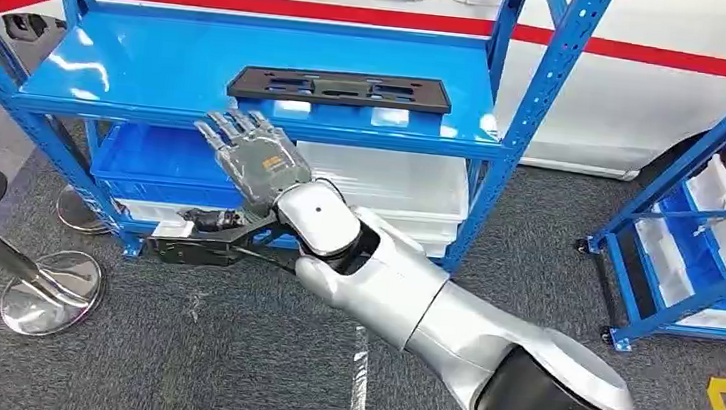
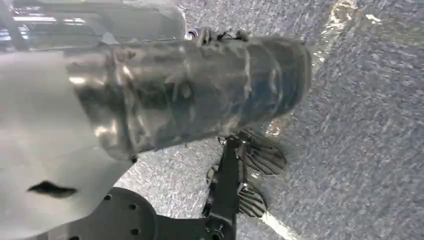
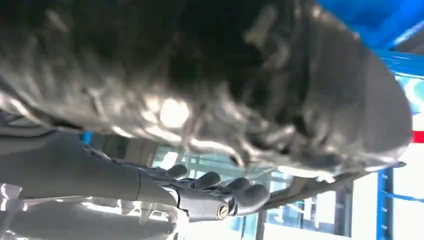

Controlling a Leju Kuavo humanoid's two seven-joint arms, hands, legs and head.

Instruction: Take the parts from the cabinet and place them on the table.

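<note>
Head view: right hand (image 1: 251, 157) raised before blue cabinet (image 1: 251, 79), fingers spread, holding nothing, just near of shelf edge. Black flat part (image 1: 340, 88) lying on top shelf, far of hand. Lower shelf: white bins (image 1: 396, 188), contents indiscernible. Left hand state: cannot tell.

The blue shelf (image 1: 151, 74) carries a flat black part (image 1: 340, 88) near its front edge.
</note>
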